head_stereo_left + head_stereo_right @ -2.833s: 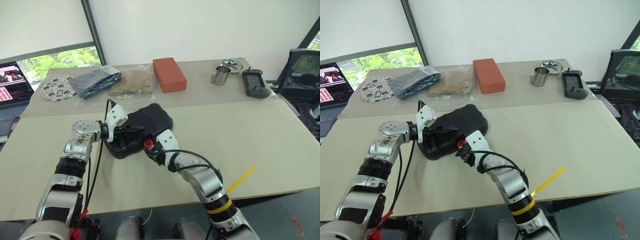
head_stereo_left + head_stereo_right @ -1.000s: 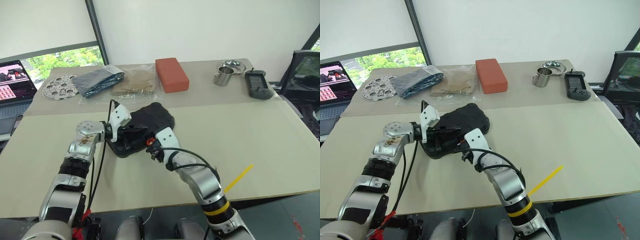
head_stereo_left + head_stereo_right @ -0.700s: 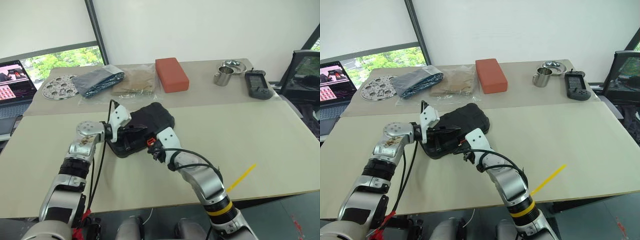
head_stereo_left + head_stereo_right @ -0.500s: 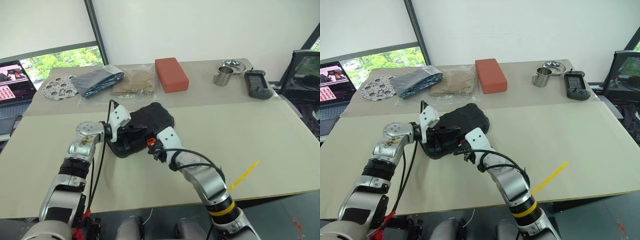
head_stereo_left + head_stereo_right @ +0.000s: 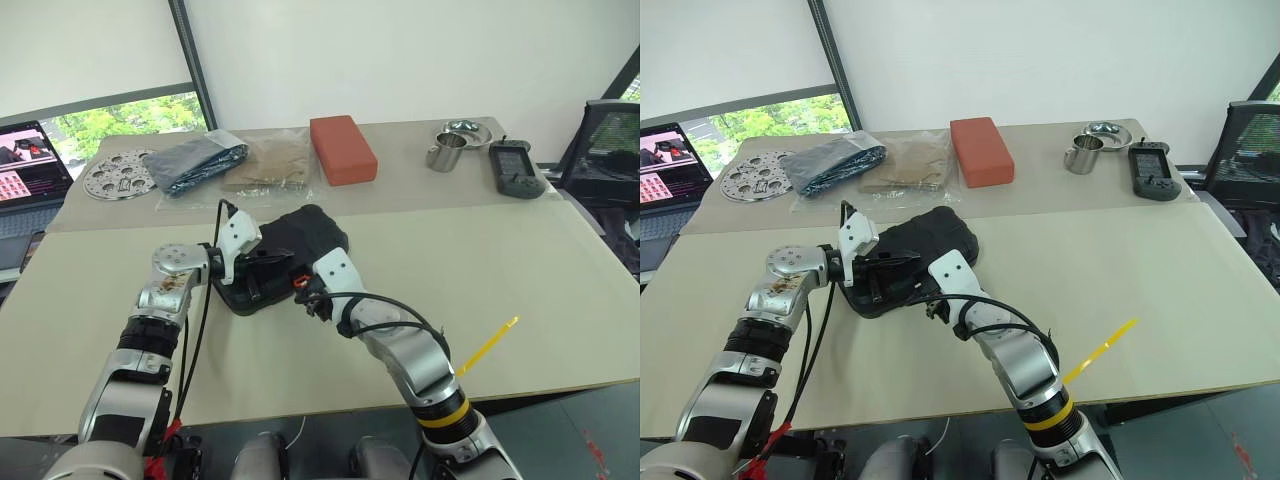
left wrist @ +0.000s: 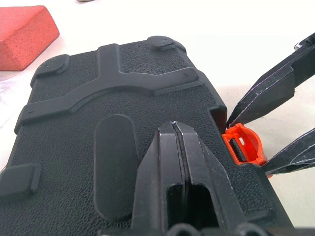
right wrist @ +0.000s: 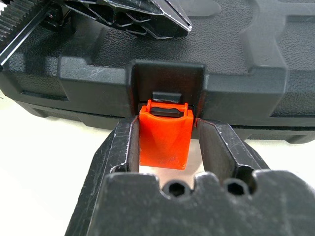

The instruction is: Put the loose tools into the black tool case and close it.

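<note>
The case [image 6: 98,123] looks rigid; the closed left gripper [image 6: 175,129] presses its lid while the right gripper [image 7: 165,135] pinches the stiff latch [image 7: 165,133].

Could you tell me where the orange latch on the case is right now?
The latch sits on the near front edge of the closed case, between the right gripper's jaws, with the left gripper resting on the lid just behind.

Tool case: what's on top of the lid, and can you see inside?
The left hand, shut, rests on the black tool case lid. The lid is down, so the inside is hidden. The right hand straddles the orange latch.
</note>
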You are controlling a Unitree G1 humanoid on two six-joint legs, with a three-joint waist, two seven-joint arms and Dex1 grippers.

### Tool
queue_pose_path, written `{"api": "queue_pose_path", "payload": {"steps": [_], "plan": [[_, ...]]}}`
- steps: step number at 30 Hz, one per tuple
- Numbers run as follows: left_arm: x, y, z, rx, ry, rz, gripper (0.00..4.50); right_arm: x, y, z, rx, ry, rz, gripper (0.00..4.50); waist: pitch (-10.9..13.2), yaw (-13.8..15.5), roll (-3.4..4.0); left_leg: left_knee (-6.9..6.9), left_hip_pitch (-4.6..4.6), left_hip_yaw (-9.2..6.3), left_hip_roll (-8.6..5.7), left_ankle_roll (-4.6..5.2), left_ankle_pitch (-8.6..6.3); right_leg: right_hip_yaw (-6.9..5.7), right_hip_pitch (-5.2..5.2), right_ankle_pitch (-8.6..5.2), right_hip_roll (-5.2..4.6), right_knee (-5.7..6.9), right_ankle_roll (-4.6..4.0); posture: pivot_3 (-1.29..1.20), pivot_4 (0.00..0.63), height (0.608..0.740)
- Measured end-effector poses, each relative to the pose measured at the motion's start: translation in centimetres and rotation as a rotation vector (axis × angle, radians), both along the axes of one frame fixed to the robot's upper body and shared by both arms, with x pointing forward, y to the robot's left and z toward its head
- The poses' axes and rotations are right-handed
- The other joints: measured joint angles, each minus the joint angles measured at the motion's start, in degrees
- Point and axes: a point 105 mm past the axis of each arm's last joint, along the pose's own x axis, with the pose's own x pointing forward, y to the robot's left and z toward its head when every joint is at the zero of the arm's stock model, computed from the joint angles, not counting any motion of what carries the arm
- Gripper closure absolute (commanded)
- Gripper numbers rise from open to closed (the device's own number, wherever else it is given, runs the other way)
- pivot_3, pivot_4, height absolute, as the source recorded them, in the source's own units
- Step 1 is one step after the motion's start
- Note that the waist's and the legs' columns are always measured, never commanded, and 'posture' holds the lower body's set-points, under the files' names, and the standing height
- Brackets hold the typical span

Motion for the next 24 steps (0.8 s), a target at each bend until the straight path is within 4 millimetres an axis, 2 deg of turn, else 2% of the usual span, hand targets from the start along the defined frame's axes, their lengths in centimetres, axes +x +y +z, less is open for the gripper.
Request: {"api": "queue_pose_path", "payload": {"steps": [24], "plan": [[0.1,0.1,0.0,0.010,-0.008,0.002,4.50,0.6,0.2,1.4,0.032,-0.065,-0.038,2.38,0.0,-0.3,0.00,-0.05,0.00,-0.04,0.01,0.00,0.00,0.00,-0.02,0.00,0.00,-0.02,0.01,0.00,0.150,0.740]]}}
